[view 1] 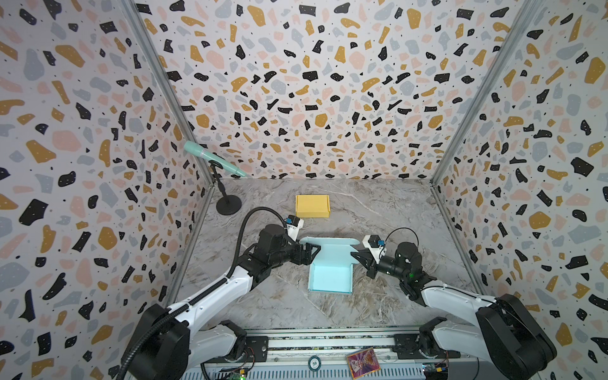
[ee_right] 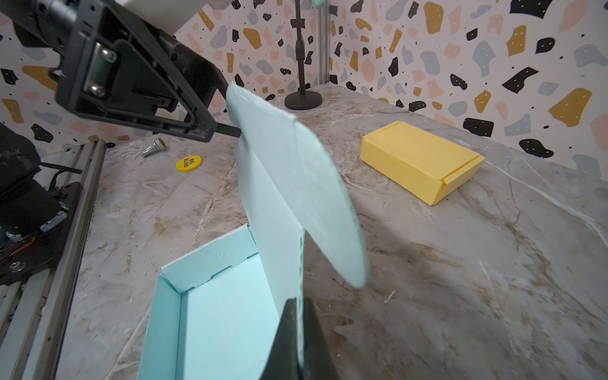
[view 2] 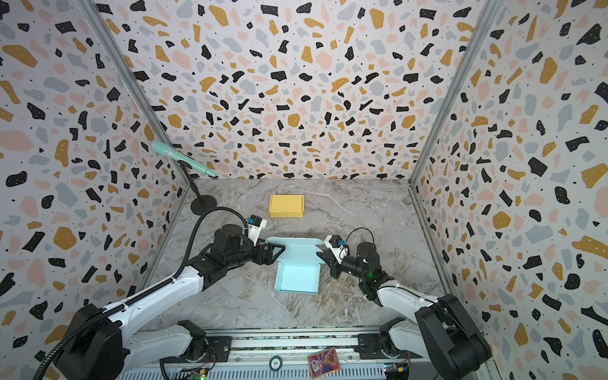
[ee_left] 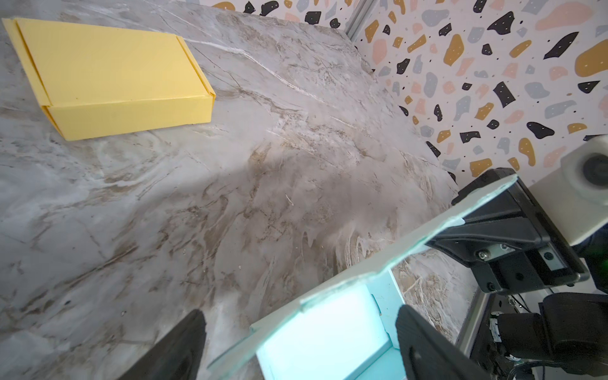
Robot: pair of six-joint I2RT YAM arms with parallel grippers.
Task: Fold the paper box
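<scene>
The light blue paper box lies open in the middle of the marble table, side walls raised and its lid standing upright at the far side. My right gripper is shut on the right end of that lid, and in the left wrist view it pinches the lid's edge. My left gripper is open at the lid's left end. Its fingers stand wide on either side of the box and hold nothing.
A folded yellow box sits behind the blue one. A microphone stand occupies the back left corner. A yellow chip and a small metal piece lie at the left. Patterned walls enclose three sides.
</scene>
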